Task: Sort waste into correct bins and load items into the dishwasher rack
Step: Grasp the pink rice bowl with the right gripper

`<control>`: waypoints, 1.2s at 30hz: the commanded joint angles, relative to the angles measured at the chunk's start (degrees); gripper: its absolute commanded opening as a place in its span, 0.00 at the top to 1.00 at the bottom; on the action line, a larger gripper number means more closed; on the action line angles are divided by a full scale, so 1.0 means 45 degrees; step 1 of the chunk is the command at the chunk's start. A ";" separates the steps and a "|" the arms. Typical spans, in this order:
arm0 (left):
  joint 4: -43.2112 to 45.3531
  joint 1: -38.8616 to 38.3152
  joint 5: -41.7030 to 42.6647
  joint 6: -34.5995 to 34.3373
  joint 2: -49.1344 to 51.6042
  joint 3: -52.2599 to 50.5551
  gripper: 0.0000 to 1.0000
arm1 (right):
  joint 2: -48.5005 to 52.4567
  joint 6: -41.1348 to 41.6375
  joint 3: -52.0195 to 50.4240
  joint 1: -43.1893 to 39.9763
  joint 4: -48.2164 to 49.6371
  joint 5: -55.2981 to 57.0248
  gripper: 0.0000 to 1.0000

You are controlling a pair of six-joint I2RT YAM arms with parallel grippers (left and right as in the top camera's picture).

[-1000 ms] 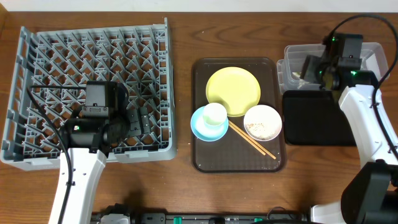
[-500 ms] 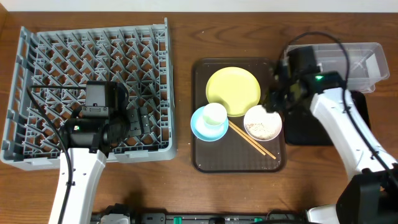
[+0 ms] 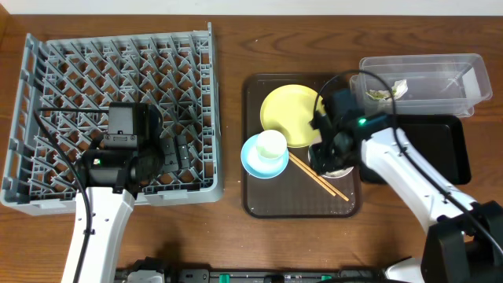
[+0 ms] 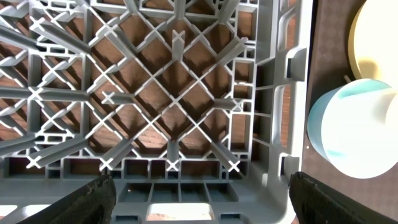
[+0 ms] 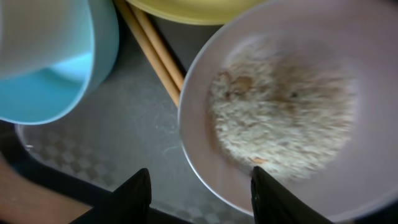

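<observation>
The right pincer (image 5: 199, 180) is spread and grips nothing, its fingers straddling the near rim of the white bowl (image 5: 198, 149). The rice scraps (image 5: 283, 115) lie toward 1 o'clock. The bowl sits at the brown tray's (image 3: 259, 196) 4 o'clock corner. The left pincer (image 4: 202, 202), spread wide, hovers over the dishwasher rack (image 4: 186, 124), well apart at 9 o'clock.

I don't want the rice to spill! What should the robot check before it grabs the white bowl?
1. The right claw is open over the white bowl's near rim: ok.
2. The rice scraps are all inside the bowl: ok.
3. The chopsticks are apart from the bowl: cannot tell; they lie right beside it.
4. The black tray has bare room: ok.
5. The snack wrapper is in the clear tub: ok.
6. The left claw is open over the dishwasher rack, away from the bowl: ok.
</observation>
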 commanded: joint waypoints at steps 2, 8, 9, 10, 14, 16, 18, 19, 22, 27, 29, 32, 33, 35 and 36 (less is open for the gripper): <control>0.0000 -0.0039 -0.0019 -0.0019 0.0015 0.0257 0.10 | -0.0214 0.0510 -0.1073 0.0491 0.1122 0.0141 0.56; 0.0000 -0.0039 -0.0019 -0.0019 0.0015 0.0257 0.10 | -0.0214 0.0510 -0.2103 0.0801 0.2895 0.0476 0.78; 0.0000 -0.0039 -0.0019 -0.0019 0.0015 0.0253 0.10 | -0.0214 0.0515 -0.2220 0.0801 0.3070 0.0471 0.81; 0.0000 -0.0039 -0.0019 -0.0019 0.0015 0.0253 0.10 | -0.0214 0.0525 -0.2327 0.0797 0.3196 0.0476 0.85; 0.0000 -0.0039 -0.0019 -0.0019 0.0015 0.0248 0.09 | -0.0214 0.0913 -0.2399 0.0797 0.3211 0.0777 0.95; 0.0000 -0.0039 -0.0019 -0.0019 0.0015 0.0243 0.10 | -0.0214 0.1069 -0.2395 0.0797 0.3298 0.0806 0.99; 0.0000 -0.0039 -0.0019 -0.0019 0.0015 0.0248 0.09 | -0.0223 0.1195 -0.2361 0.0797 0.3405 0.0801 0.99; 0.0000 -0.0039 -0.0019 -0.0019 0.0015 0.0248 0.10 | -0.0253 0.1277 -0.2288 0.0797 0.3415 0.0811 0.99; 0.0000 -0.0039 -0.0019 -0.0019 0.0015 0.0248 0.10 | -0.0432 0.1268 -0.1914 0.0782 0.3376 0.0835 0.99; 0.0000 -0.0039 -0.0019 -0.0019 0.0015 0.0248 0.10 | -0.1263 0.1331 -0.0889 0.0675 0.3298 0.1069 0.99; 0.0000 -0.0039 -0.0019 -0.0019 0.0015 0.0243 0.09 | -0.1695 0.1685 -0.0559 0.0486 0.3317 0.1088 0.99; -0.0005 -0.0039 -0.0019 -0.0019 0.0015 0.0248 0.10 | -0.2351 0.2492 -0.0389 -0.0102 0.3361 0.1083 0.99; 0.0000 -0.0039 -0.0019 -0.0019 0.0015 0.0248 0.09 | -0.2501 0.2739 -0.0389 -0.0345 0.3332 0.1064 0.99; 0.0000 -0.0039 -0.0019 -0.0019 0.0015 0.0248 0.09 | -0.2744 0.3167 -0.0389 -0.0942 0.3245 0.0821 0.99; 0.0000 -0.0039 -0.0019 -0.0019 0.0015 0.0243 0.10 | -0.2832 0.3288 -0.0389 -0.1311 0.3230 0.0486 0.99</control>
